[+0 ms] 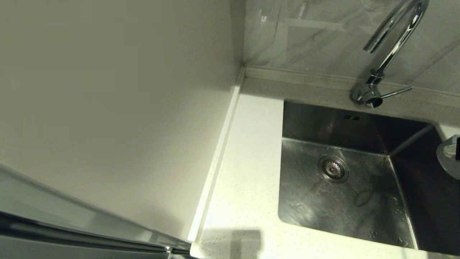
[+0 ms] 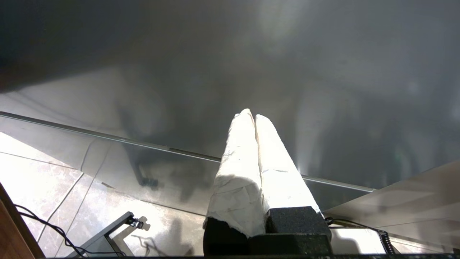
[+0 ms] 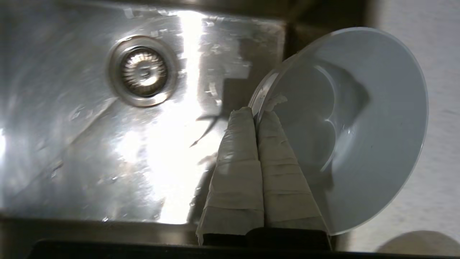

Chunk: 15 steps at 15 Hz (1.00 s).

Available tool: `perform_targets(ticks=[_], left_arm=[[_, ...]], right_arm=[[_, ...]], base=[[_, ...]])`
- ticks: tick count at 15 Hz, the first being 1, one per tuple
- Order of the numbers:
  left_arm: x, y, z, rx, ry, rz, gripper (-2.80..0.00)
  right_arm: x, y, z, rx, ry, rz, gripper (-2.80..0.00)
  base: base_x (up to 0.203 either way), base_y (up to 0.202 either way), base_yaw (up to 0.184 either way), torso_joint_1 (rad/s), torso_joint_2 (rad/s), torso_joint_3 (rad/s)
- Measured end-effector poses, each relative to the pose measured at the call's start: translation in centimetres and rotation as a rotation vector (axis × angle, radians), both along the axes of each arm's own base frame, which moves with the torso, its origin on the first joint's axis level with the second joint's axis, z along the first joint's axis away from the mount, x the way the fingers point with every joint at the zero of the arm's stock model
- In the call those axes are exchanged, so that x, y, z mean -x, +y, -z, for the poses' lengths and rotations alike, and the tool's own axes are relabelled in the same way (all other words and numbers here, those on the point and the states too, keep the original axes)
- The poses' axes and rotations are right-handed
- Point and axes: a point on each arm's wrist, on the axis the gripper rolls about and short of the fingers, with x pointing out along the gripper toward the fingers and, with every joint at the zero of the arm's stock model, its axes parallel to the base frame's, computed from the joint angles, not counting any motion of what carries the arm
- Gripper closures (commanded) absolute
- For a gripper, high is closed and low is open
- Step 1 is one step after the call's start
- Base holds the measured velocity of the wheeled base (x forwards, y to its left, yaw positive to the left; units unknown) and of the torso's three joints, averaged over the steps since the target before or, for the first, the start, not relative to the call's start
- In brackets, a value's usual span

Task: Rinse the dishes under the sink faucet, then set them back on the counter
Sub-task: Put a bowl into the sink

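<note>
The white speckled counter fills the middle of the head view, with its low raised edge along the plain wall at left. Set into it at right is the rectangular stainless steel sink; it holds no dish, only water smears and droplets around the round slotted drain strainer. The chrome gooseneck faucet curves at the upper right, its thin lever pointing right. At the right edge my right gripper pinches the rim of a white bowl, tilted on edge over the sink's side. My left gripper hangs parked away from the counter, its taped fingers pressed together on nothing
</note>
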Motion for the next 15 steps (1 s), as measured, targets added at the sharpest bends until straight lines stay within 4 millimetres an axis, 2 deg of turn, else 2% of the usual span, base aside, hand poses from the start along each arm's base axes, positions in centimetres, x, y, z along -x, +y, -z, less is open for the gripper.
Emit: perform_targets(ticks=[4, 7, 10, 15], left_arm=[[0.0, 0.0, 0.0, -0.001, 0.000, 0.000, 0.00], [0.0, 0.0, 0.0, 0.000, 0.000, -0.001, 0.00], [0.0, 0.0, 0.0, -0.001, 0.000, 0.000, 0.00], [0.0, 0.0, 0.0, 0.000, 0.000, 0.000, 0.00]], right_arm=[[-0.3, 4.6, 0.4, 0.052, 0.039, -0.080, 0.00], [-1.2, 7.1, 1.7, 0.106, 0.104, -0.102, 0.00], [-2.7, 7.9, 3.5, 0.209, 0.192, -0.108, 0.00], [-6.2, 8.5, 6.6, 0.229, 0.200, -0.115, 0.00]], base=[[0.000, 0.000, 0.000, 0.000, 0.00, 0.000], [0.000, 0.000, 0.000, 0.000, 0.00, 0.000], [0.000, 0.000, 0.000, 0.000, 0.00, 0.000], [0.000, 0.000, 0.000, 0.000, 0.00, 0.000]])
